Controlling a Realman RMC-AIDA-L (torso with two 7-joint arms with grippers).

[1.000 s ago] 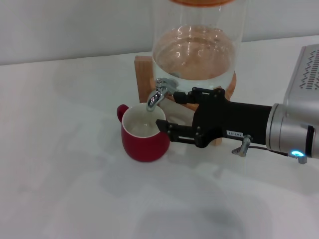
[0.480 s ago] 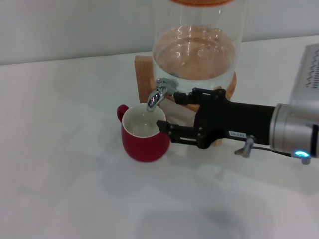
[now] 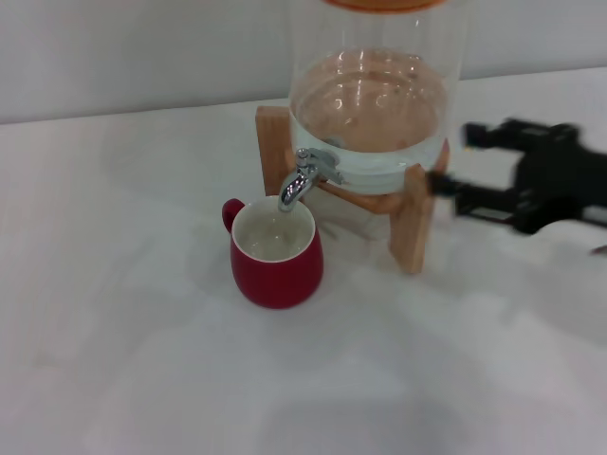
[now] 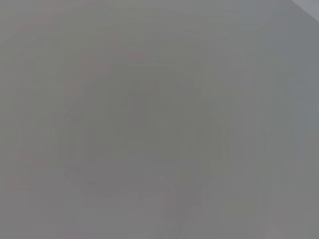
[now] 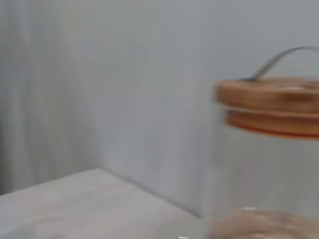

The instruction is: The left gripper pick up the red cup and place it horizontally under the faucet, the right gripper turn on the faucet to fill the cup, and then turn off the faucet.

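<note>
- one gripper shows in our head view: the right gripper [image 3: 453, 163], blurred at the right edge of the frame, beside the wooden stand [image 3: 410, 220] and well apart from the faucet [image 3: 305, 174]. its two fingers stand spread with nothing between them, so it is released.
- the red cup [image 3: 276, 252] stands upright in the centre of the frame on the white table [image 3: 114, 313], its opening right under the faucet's spout, handle toward the upper left, with pale liquid inside.
- the glass dispenser [image 3: 370, 95] sits at top centre on the stand, with water in its lower part.
- our left wrist view is a plain grey blur; we cannot tell anything from it, and the left gripper is nowhere in sight.
- our right wrist view shows the glass dispenser [image 5: 259, 169] at the right of the frame with its wooden lid [image 5: 269, 102] and a wire handle, against a pale wall.
</note>
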